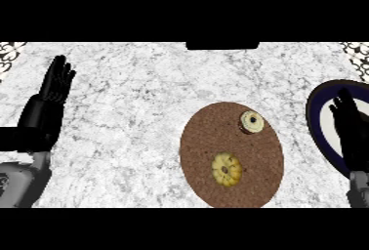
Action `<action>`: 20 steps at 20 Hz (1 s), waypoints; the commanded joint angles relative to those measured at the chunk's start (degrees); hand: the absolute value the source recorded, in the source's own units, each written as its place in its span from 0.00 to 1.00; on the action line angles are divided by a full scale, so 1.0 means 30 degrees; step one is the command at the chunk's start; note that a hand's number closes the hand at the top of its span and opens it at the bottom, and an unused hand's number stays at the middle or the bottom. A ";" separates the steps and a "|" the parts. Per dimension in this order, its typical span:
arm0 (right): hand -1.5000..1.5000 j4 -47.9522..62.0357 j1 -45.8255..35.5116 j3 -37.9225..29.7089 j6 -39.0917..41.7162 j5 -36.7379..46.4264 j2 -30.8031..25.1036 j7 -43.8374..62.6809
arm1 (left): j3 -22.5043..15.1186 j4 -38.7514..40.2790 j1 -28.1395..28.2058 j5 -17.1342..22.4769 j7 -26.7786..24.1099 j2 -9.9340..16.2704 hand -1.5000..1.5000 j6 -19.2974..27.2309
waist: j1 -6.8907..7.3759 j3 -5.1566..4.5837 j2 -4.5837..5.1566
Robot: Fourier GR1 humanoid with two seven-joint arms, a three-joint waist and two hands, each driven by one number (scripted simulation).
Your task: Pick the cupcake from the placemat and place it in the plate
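A round brown placemat [209, 146] lies right of the counter's middle. On its upper right part sits the cupcake [252, 121], with a brown base and a cream top that has a dark dot. A plate [315, 110] with a dark blue rim and a white centre lies at the right edge, partly cut off by the view. My right hand [350, 132] is over the plate with straight fingers, open and holding nothing, to the right of the cupcake. At the far left my left hand [49, 105] rests open with its fingers up.
A small yellow pumpkin with a dark stem lies on the placemat's lower part. The counter [137, 122] is white marble. A dark object [222, 45] sits at its far edge, and patterned patches [10, 52] show in the far corners.
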 commanded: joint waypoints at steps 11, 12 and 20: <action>0.00 0.2503 -0.3918 -0.2776 -0.3467 0.3436 -0.1336 -0.4069 | -0.2835 0.3614 0.4508 0.1849 0.3526 -0.3075 0.50 -0.1354 | 0.0506 -0.0193 -0.0022; 0.00 0.2471 -0.3694 -0.3058 -0.3430 0.3044 -0.0925 -0.4866 | -0.3092 0.3507 0.3478 0.1411 0.4271 -0.3838 0.50 -0.0424 | 0.0272 -0.0188 -0.0077; 0.00 -0.0430 -0.2325 -0.2311 -0.0371 0.3159 -0.2049 -0.3785 | -0.2510 0.2521 0.3857 0.0990 0.5479 -0.4289 0.50 -0.0426 | 0.0083 -0.0227 -0.0190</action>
